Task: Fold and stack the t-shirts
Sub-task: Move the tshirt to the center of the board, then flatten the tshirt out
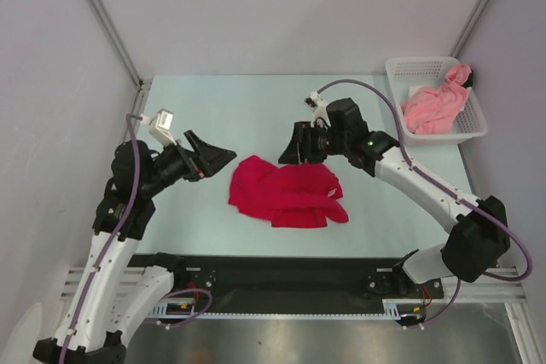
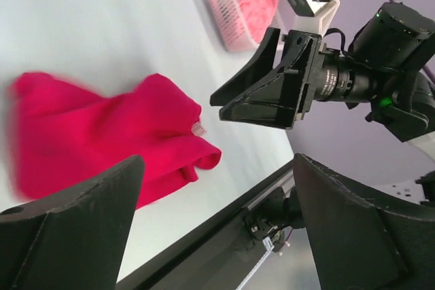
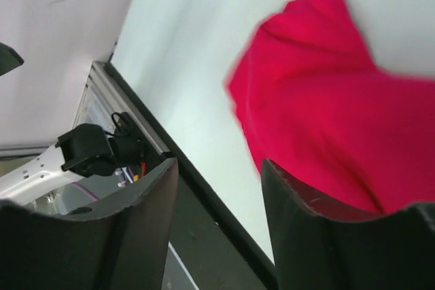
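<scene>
Red t-shirt (image 1: 286,193) crumpled, unfolded, mid table (image 1: 222,108). Pink t-shirt (image 1: 433,108) bunched in white basket (image 1: 418,63), table's 2 o'clock corner. Left pincer (image 1: 220,159) at 9 o'clock of red t-shirt, jaws wide apart, empty. Right pincer (image 1: 292,153) over its 12 o'clock edge, jaws apart, holding nothing.

Bright, even light, faint shadows; crimson t-shirt (image 3: 319,113) motion-blurred in both wrist views.

Both arms reach inward, left tool (image 1: 217,158) and right tool (image 1: 288,153) facing each other, jaws spread.
</scene>
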